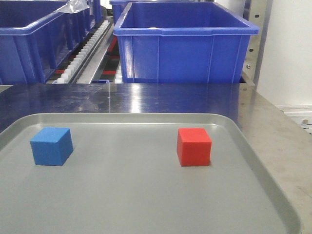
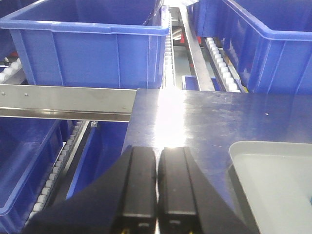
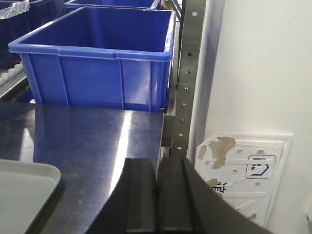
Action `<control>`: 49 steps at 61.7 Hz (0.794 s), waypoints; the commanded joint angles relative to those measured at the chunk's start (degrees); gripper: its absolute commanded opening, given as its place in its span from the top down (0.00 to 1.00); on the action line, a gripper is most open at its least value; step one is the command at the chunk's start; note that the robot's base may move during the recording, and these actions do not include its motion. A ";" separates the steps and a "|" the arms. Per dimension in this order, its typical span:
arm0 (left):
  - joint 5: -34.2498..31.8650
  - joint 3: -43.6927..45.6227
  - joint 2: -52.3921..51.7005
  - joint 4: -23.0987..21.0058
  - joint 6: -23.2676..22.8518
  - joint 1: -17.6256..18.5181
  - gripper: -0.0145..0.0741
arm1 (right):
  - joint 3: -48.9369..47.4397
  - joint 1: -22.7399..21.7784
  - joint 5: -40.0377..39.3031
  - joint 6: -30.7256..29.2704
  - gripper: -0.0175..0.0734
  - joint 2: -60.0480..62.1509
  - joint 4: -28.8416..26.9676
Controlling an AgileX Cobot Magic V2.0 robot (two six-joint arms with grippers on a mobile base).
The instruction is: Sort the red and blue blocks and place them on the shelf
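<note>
In the front view a blue block sits at the left of a flat grey tray and a red block sits at its right, both upright and apart. Behind the tray the shelf holds large blue bins. Neither gripper shows in the front view. My left gripper is shut and empty above the shiny tabletop, left of the tray's corner. My right gripper is shut and empty near the table's right edge. The blocks are out of both wrist views.
The shelf's silver front rail and white roller tracks run between the bins. A steel upright post stands right of a bin. A white wall and a worn white panel lie to the right.
</note>
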State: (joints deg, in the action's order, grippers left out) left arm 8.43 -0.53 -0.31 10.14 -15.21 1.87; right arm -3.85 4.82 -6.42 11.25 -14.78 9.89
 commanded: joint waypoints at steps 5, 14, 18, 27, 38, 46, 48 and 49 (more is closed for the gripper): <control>-4.91 -2.40 -1.07 0.08 -0.31 0.43 0.70 | -6.26 -0.24 -6.42 -0.18 0.75 -6.66 1.15; -4.91 -2.40 -1.07 0.08 -0.31 0.43 0.70 | -9.95 -0.24 -7.48 -0.13 0.75 -13.34 1.34; -4.91 -2.40 -1.07 0.08 -0.31 0.43 0.70 | -11.84 -0.24 -7.15 -0.13 0.75 -16.80 1.34; -4.91 -2.40 -1.07 0.08 -0.31 0.43 0.70 | -16.61 -0.24 -1.13 0.70 0.74 -23.85 0.86; -4.91 -2.40 -1.07 0.08 -0.31 0.43 0.70 | -25.21 -0.24 13.82 1.45 0.74 -32.54 -2.72; -4.91 -2.40 -1.07 0.08 -0.31 0.43 0.70 | -32.62 -0.19 23.56 1.45 0.74 -38.22 -3.04; -4.91 -2.40 -1.07 0.08 -0.31 0.43 0.70 | -34.45 -0.12 25.97 1.45 0.74 -39.43 -3.38; -4.91 -2.40 -1.07 0.08 -0.31 0.43 0.70 | -35.17 -0.05 27.39 1.45 0.74 -40.14 -3.67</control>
State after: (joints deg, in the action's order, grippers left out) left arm 8.43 -0.53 -0.31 10.14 -15.21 1.87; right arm -33.70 4.82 19.28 12.62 -53.00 6.73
